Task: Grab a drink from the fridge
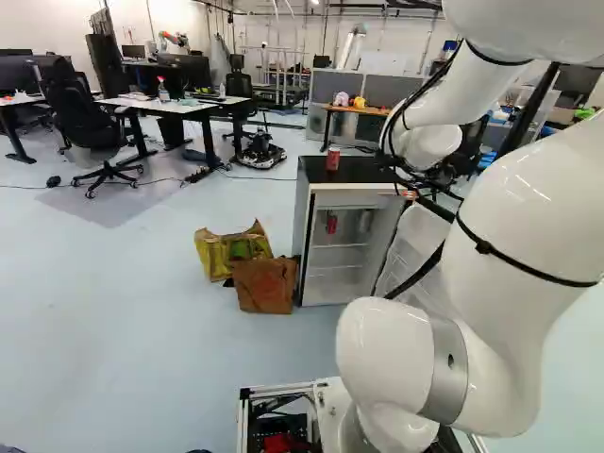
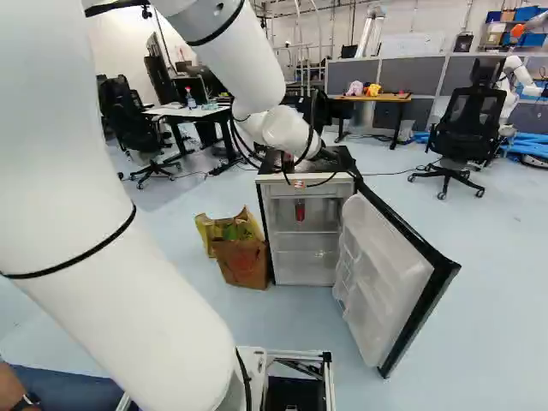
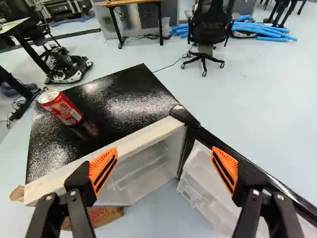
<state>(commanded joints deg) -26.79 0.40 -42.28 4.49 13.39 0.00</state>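
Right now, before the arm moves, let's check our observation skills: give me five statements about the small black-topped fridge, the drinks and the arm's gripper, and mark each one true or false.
1. The white-lined door of the small fridge stands open. True.
2. The black gripper with orange pads is shut on a drink. False: its fingers are apart with no drink between them.
3. A red cylindrical metal can stands on the fridge's glossy black top. True.
4. The crumpled brown paper bag sits inside the fridge. False: it is on the floor beside it.
5. A red drink container is inside the fridge. True.
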